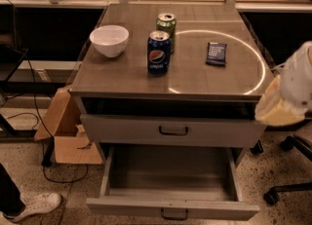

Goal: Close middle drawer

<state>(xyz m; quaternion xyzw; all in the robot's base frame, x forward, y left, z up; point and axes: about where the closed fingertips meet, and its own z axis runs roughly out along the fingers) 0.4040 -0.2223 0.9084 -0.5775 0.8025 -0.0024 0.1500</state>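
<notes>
- Middle drawer (170, 173) stood pulled far out, lowest in view, its grey interior showing and its loop handle (174, 214) facing the camera.
- Taller-fronted drawer (122, 130) sat above it, pushed in.
- Hand (284, 103) hung at the right edge, beside the surface (122, 75), well apart from the middle drawer; whether apart or together could not be told of its fingers.
- Pepsi can (159, 52), green can (166, 26), white bowl (109, 40) and dark packet (216, 53) rested on the surface.

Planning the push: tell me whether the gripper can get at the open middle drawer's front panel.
Probably yes. The gripper hangs at the right edge, above and right of the middle drawer, which stands pulled out; nothing visible lies between them.
</notes>
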